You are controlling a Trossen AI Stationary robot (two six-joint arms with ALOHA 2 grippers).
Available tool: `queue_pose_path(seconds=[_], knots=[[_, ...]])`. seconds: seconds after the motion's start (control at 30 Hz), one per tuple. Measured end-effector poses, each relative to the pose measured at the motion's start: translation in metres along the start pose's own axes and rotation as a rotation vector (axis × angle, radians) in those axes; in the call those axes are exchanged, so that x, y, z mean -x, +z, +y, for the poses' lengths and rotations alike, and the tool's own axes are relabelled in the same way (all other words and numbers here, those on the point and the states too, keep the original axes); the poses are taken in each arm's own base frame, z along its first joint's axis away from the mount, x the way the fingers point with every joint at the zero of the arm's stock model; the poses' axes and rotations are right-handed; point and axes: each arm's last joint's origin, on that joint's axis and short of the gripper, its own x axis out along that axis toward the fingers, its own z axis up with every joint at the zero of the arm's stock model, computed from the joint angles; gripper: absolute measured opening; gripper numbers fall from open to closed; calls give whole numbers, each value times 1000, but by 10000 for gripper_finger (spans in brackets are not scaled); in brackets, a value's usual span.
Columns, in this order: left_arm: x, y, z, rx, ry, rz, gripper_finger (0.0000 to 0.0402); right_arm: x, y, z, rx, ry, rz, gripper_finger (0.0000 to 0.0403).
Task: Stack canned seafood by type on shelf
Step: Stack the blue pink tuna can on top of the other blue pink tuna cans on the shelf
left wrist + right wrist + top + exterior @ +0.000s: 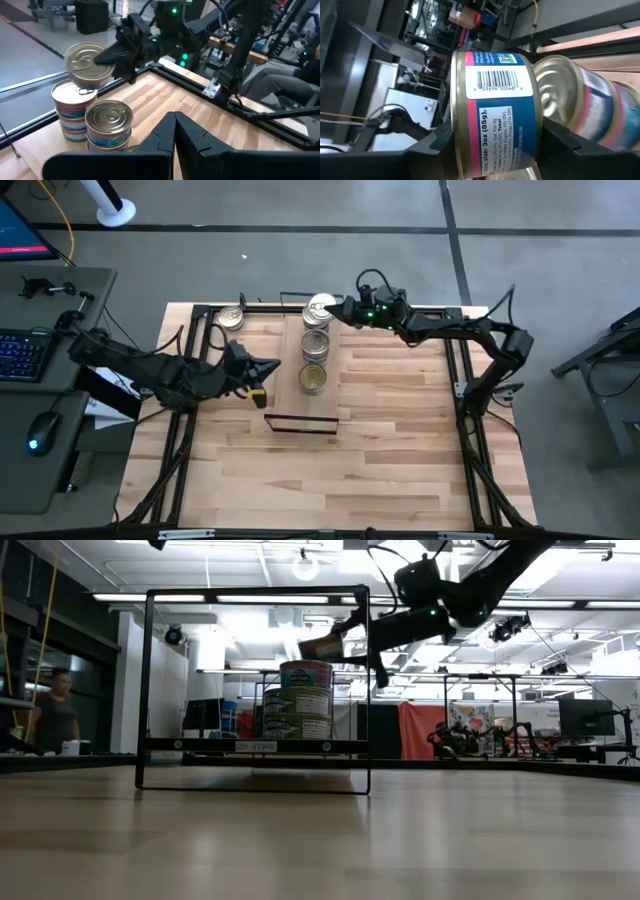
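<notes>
Tin (495,112) sits clamped in my right gripper (330,308), tilted just above the far stack (75,112) on the shelf (322,405). Left gripper (268,367) waits beside the shelf, fingers together.

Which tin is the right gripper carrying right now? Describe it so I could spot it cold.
Find the shelf mid-table, with its row of tin stacks. At the far end, the right gripper holds one tin tilted in the air above the end stack. Unlike its neighbours it rests on nothing; its label has a pink band and barcode.
</notes>
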Motion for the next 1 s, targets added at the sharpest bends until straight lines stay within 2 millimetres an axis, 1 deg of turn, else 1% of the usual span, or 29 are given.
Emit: queue_pose_path(seconds=[0.13, 0.27, 0.37, 0.43, 0.57, 0.63, 0.73, 0.9, 1.0], knots=[[-4, 1, 3, -42, -22, 17, 0, -9, 3, 2, -39, 1, -40, 182], [-7, 3, 6, -102, -29, 25, 0, -13, 4, 4, -75, -83, -104, 182], [-8, 5, 8, -133, -43, 29, 0, -16, 3, 8, -71, -163, -111, 183], [-8, 5, 10, -152, -50, 34, 0, -17, 1, 12, -61, -192, -102, 183], [-9, 8, 13, -196, -65, 38, 0, -20, 1, 26, -32, -176, -132, 183], [-9, 9, 15, -206, -67, 38, 0, -21, 1, 29, -30, -188, -139, 183], [-9, 11, 19, -214, -76, 44, 0, -28, -2, 26, -45, -224, -126, 183], [-7, 12, 23, -218, -84, 62, 0, -47, -14, 23, -62, -224, -81, 183], [-4, 11, 26, -217, -87, 74, 0, -53, -16, 23, -62, -226, -79, 183]])
